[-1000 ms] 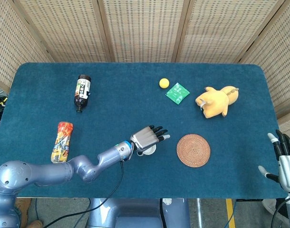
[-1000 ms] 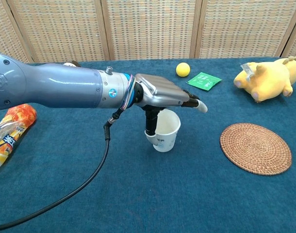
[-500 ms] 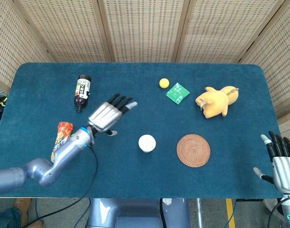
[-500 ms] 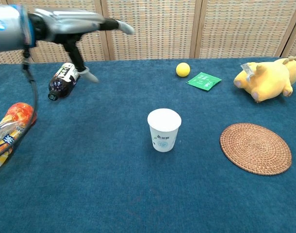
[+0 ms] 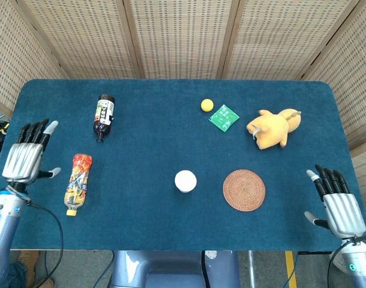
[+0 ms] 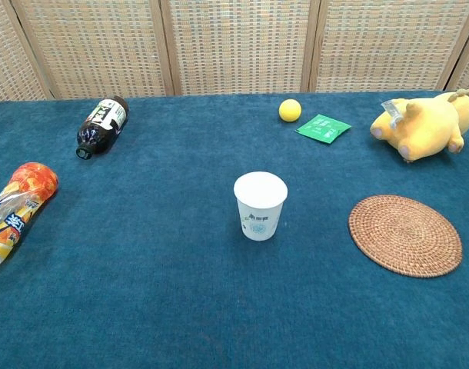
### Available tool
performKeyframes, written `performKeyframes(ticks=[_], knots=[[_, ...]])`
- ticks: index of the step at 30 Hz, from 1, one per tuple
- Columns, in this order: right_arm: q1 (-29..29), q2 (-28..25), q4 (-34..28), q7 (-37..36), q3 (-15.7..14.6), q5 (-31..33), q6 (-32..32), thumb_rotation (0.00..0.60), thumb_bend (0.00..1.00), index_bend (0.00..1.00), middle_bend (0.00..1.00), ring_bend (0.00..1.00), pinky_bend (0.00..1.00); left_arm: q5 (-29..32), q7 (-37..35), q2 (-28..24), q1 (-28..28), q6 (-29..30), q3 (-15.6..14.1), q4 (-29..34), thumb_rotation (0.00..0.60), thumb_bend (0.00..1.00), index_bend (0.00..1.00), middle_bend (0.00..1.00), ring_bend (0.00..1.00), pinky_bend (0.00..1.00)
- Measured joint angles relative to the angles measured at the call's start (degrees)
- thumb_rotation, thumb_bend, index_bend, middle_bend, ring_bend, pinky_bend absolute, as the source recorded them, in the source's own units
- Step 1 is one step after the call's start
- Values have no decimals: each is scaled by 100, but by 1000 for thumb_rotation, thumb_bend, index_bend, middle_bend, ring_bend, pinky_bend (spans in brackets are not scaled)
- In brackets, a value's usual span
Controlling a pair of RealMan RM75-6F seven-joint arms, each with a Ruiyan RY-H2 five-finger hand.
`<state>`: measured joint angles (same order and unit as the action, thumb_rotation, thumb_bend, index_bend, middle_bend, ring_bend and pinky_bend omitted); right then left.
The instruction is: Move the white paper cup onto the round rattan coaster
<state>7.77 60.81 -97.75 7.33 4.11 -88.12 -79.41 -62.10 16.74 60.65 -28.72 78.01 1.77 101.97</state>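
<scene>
Fingers of our left hand [image 5: 26, 161] and right hand [image 5: 337, 205] are spread, holding nothing. Both sit well apart from the upright white paper cup [image 6: 260, 205], which stands left of the round rattan coaster [image 6: 404, 234].

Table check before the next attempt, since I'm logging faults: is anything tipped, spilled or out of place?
Two bottles lie on their sides: the dark bottle and the orange-labelled bottle. No spill shows. The white paper cup stands upright, off the rattan coaster.

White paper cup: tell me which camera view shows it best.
The chest view. There the white paper cup stands upright in side profile, showing its wall, printed mark and rim, left of the round rattan coaster. The head view shows only its round top from above.
</scene>
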Motion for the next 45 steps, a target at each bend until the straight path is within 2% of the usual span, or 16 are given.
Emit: performKeyframes(ticks=[6,13,18,25,29,34,38,41,43,45], knots=[[750,-192,-313,-74,48,-160,1063,600,0,72,0,0,0,-161,-380,82,653,517,-189,-39,600,0,0,0,0,0],[1958,-107,-542,-191,382,-97,2429,600,0,72,0,0,0,-645,-761,65,915,525,-279,-262,600,0,0,0,0,0],[2798,408,-368,-370,663,207,3245,600,0,74,0,0,0,-945,-1024,35,984,447,-248,-370,600,0,0,0,0,0],[3868,1464,451,-328,947,1088,4293,600,0,74,0,0,0,-1080,-1161,8,1036,251,-156,-427,600,0,0,0,0,0],[4272,1902,816,-29,985,1587,4573,600,0,74,0,0,0,-1039,-1148,-4,1050,125,-93,-429,600,0,0,0,0,0],[4622,2371,1198,460,959,2039,4610,600,0,99,7,0,0,-1026,-1050,10,1060,11,-26,-447,600,0,0,0,0,0],[4757,2508,1323,709,876,2375,4639,600,0,142,76,0,7,-1017,-1055,9,1079,-40,12,-449,600,0,0,0,0,0],[4827,2606,1389,809,806,2605,4635,600,0,194,138,32,90,-1020,-1056,4,1081,-100,38,-448,600,0,0,0,0,0],[4849,2702,1449,827,776,2677,4560,600,0,242,190,87,161,-1029,-1057,2,1090,-122,64,-448,600,0,0,0,0,0],[4850,2792,1508,786,765,2683,4471,600,0,326,274,189,278,-1042,-1056,1,1105,-134,82,-445,600,0,0,0,0,0]])
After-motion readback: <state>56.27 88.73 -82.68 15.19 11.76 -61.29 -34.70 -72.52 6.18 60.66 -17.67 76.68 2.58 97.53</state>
